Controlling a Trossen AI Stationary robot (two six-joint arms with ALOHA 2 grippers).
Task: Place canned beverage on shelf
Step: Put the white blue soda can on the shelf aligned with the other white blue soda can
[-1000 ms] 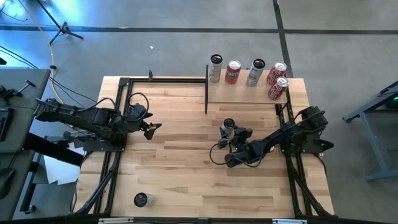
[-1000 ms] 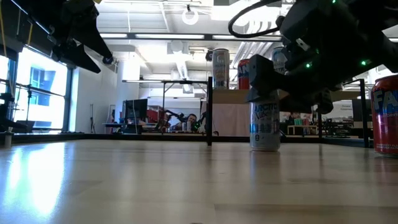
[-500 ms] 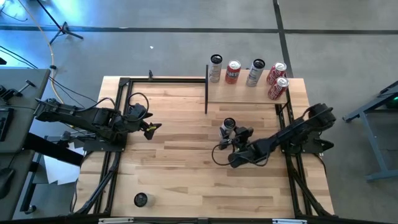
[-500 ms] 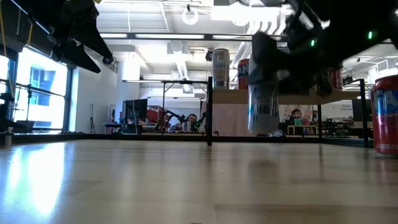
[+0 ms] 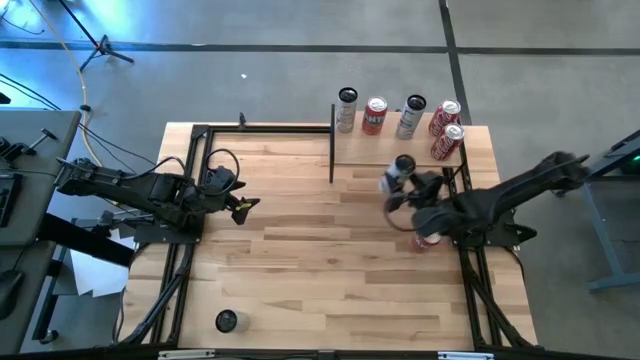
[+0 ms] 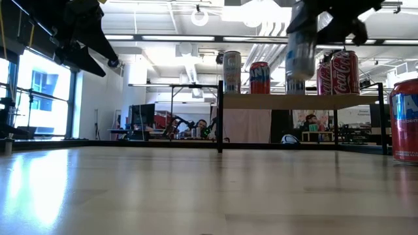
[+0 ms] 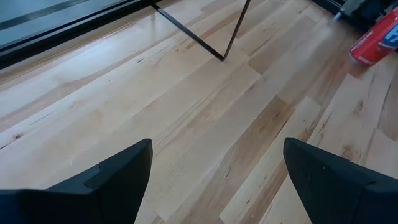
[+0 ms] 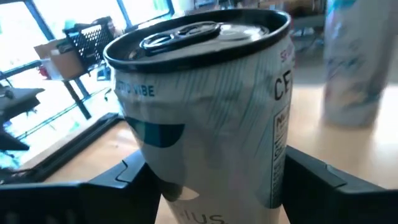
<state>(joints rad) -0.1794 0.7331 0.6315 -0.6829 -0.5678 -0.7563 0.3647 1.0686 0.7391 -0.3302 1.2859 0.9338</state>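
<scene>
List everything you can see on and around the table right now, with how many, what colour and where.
Shelf: one, pale wood on black uprights, far right of table.
Cans on shelf: five; two silver, three red, along its far edge.
Held can: one, white and teal, lifted near shelf's front edge.
Red can: one, on tabletop below the right arm.
Dark can: one, near left edge.
Table: one, light planks.
Left gripper: open, waiting at left.
Right gripper: shut on held can.

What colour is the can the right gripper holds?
White with teal markings, black top; the can shows best in the right wrist view.
</scene>
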